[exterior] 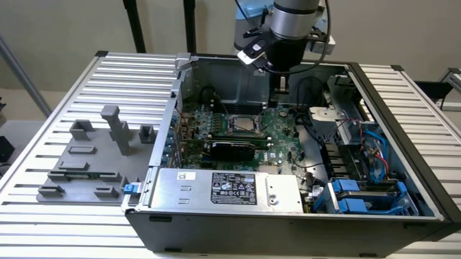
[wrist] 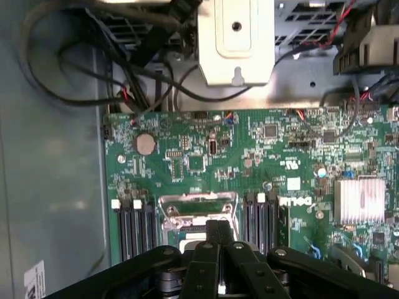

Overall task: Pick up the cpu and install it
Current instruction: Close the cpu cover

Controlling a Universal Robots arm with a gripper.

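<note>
Plainly, the pincer [wrist: 218, 232] has its two tips pressed together with nothing between them, and it hangs low inside the open computer case [exterior: 403, 178]. The cpu [exterior: 243, 125] is not in its grip. In the exterior view a silver square lies inside the socket [wrist: 198, 200], below the tips and slightly to the exterior view's left of them. It looks seated, though I cannot tell whether it sits flat or whether the metal frame around it is latched. The main risk, as I judge it, is the closed tips dropping onto the chip or the frame. A hard or off-centre touch could scratch the top plate, tilt the chip or bend the fine contacts beneath it. A sideways drift could knock the memory slots [wrist: 134, 230], which stand close on either side of the socket. On the green board [wrist: 249, 156], past the tips, sit a coin battery [wrist: 145, 144] and, well off to one side, a ribbed heat sink [wrist: 360, 200]. Farther out, loose black cables [wrist: 75, 93] loop near a pale metal bracket [wrist: 235, 43], and these could snag the arm if it swings wide. The power supply [exterior: 230, 189] lies at the near end of the case. The grey blocks [exterior: 94, 156] stand well apart on the slatted table [exterior: 129, 70].
</note>
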